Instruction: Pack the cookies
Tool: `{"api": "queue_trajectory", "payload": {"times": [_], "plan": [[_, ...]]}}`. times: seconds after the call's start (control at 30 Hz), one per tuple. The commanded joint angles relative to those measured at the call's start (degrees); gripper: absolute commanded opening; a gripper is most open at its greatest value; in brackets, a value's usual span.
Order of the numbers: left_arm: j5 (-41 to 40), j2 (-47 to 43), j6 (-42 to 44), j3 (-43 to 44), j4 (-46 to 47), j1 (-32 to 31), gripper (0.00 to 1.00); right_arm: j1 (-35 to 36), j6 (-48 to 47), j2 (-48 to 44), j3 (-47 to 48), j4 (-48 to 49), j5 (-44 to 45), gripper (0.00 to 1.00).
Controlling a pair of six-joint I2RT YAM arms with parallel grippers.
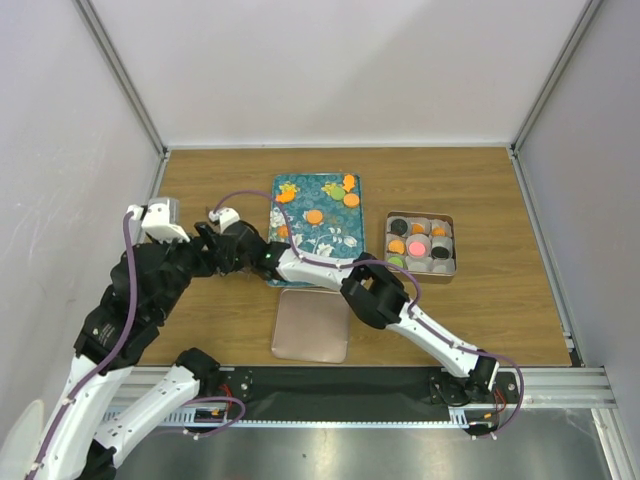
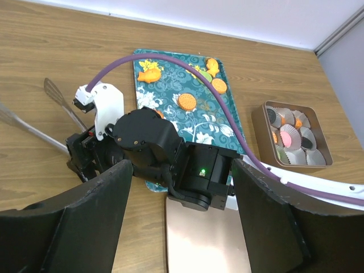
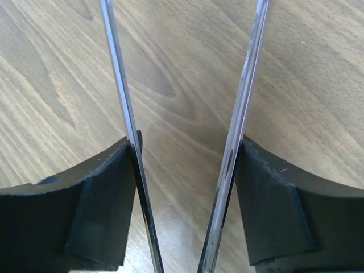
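Several orange cookies (image 1: 314, 216) and a green one (image 1: 333, 190) lie on the teal flowered tray (image 1: 335, 245); they also show in the left wrist view (image 2: 186, 101). More orange, black, pink and green cookies (image 1: 418, 247) sit in paper cups in the tin (image 1: 420, 273). My right gripper (image 1: 215, 242) reaches left past the tray, partly open around metal tongs (image 3: 128, 114) over bare wood. The tongs' tips (image 2: 54, 91) point away to the left. My left gripper (image 2: 182, 170) is open and empty, hovering beside the right wrist above bare wood.
The rose-gold lid (image 1: 312, 325) lies flat in front of the tray. The tin (image 2: 259, 122) stands right of the tray. Both arms crowd the left middle of the table; white walls close in the left, back and right.
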Motion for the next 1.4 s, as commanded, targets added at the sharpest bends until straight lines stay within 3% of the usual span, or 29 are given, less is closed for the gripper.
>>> {"api": "queue_trajectory", "payload": {"times": [0.0,0.13,0.3,0.47,0.63,0.9,1.13,1.37], "plan": [[-0.2,-1.1,-1.6,-0.5,-1.0,-0.3,0.77,0.4,-1.7,1.7,1.8,0.3,2.4,0.70],[-0.3,-1.1,-2.0,-0.5,-1.7,-0.2,0.77,1.2,-3.2,1.8,1.5,0.4,2.6,0.82],[-0.4,-1.4,-2.2,-0.2,-2.1,-0.3,0.77,1.8,-4.2,1.4,1.2,1.2,2.5,0.86],[-1.3,-0.8,-1.7,2.0,-2.1,-0.3,0.77,0.9,-3.9,-3.8,-6.2,7.9,0.6,0.89],[-1.7,-0.1,-1.5,3.5,-2.0,-0.3,0.78,-1.0,-2.6,-8.7,-9.3,12.9,-4.2,0.90],[-1.9,0.3,-1.4,5.1,-1.9,-0.3,0.78,-3.7,0.2,-17.9,-14.2,16.8,-4.9,0.91],[-1.5,0.2,-1.3,4.3,-1.4,-0.3,0.79,-6.9,4.6,-29.4,-25.3,16.9,0.3,0.90],[2.7,2.6,-2.2,-1.5,2.0,-0.3,0.79,-9.1,9.4,-43.9,-37.3,6.4,10.0,0.82]]}}
